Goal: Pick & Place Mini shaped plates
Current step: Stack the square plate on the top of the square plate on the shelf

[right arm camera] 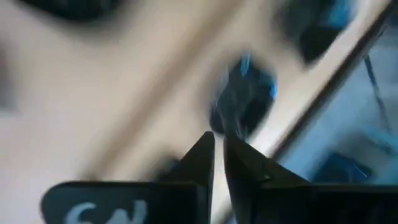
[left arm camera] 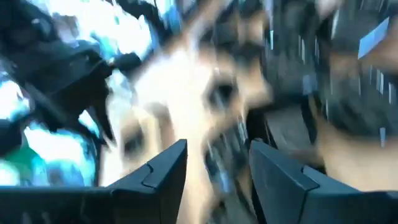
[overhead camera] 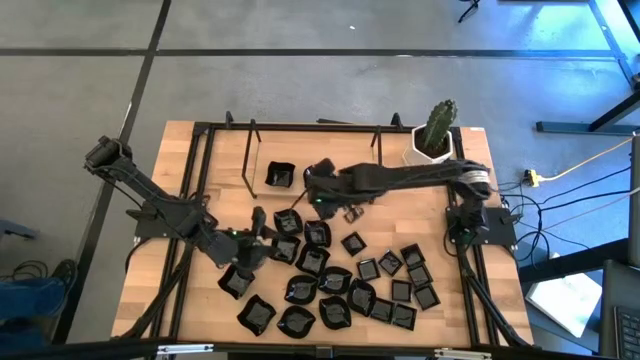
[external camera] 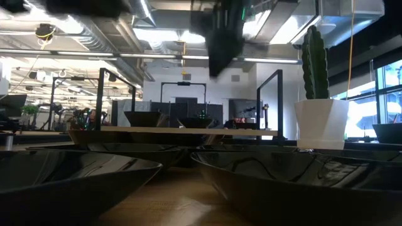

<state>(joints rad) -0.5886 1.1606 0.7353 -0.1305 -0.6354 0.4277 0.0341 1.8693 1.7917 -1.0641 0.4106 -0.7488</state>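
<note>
Left gripper (left arm camera: 214, 165) jaws apart, empty.

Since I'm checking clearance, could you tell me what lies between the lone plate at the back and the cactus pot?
In the high view, the right arm stretches between the lone plate and the cactus pot.

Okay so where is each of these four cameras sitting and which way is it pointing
High view: overhead, straight down on the table, black dishes, both arms.
Low view: tabletop height, looking level across dishes to the cactus pot; an arm hangs in from above.
Left wrist view: past the left gripper, fingers apart, blurred tabletop.
Right wrist view: past the right gripper, fingers nearly together, one dish ahead.
High and low views share the pot.
</note>
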